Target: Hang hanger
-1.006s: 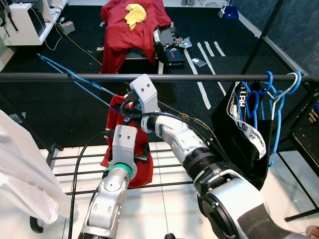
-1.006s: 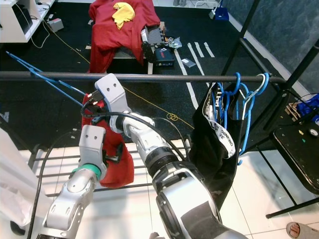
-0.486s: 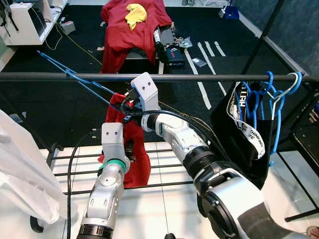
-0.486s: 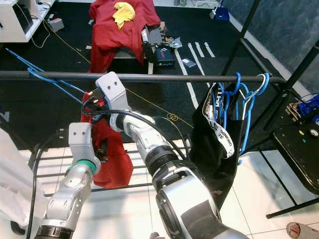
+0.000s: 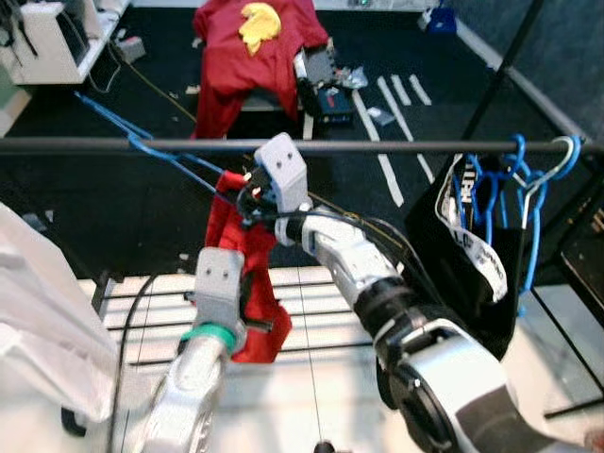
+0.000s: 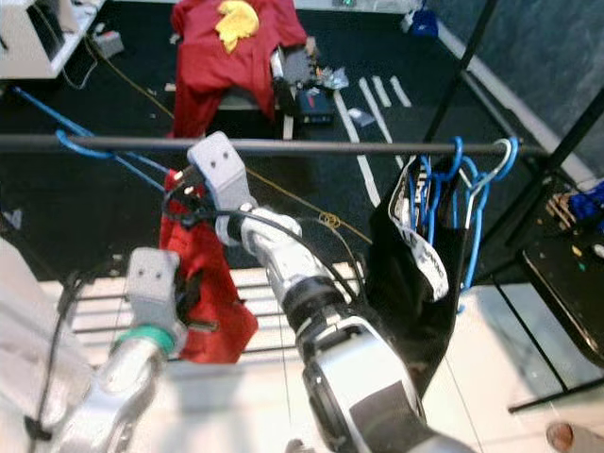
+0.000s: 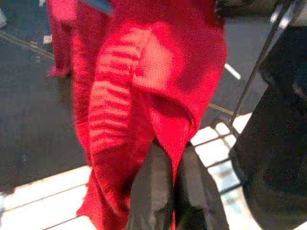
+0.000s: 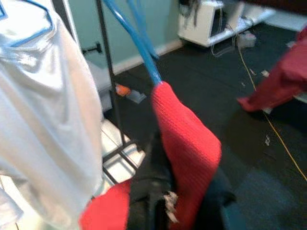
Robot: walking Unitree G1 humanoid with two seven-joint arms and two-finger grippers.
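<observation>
Item: blue hanger (image 5: 156,156) carrying a red knitted garment (image 5: 247,269).

Position: its hook sits at the clothes rail (image 5: 377,146), apparently over it, though blur leaves the seating uncertain. Its long axis slants down from the hook toward the right gripper (image 5: 247,200).

Right gripper: just under the rail, fingers pinched on the garment's shoulder where the blue arm enters the knit. The hook lies up and to the robot's left of it, along the hanger's own line.

Left gripper (image 7: 165,165): below the right one, fingers pressed together on a fold of the garment's lower part. The hook is well above it.

Nearer arm: the right, by judgement; it steers the hook while the left steadies the cloth.

Also on the rail: a cluster of blue hangers (image 5: 505,184) and a black garment (image 5: 467,269), well apart on the robot's right.
</observation>
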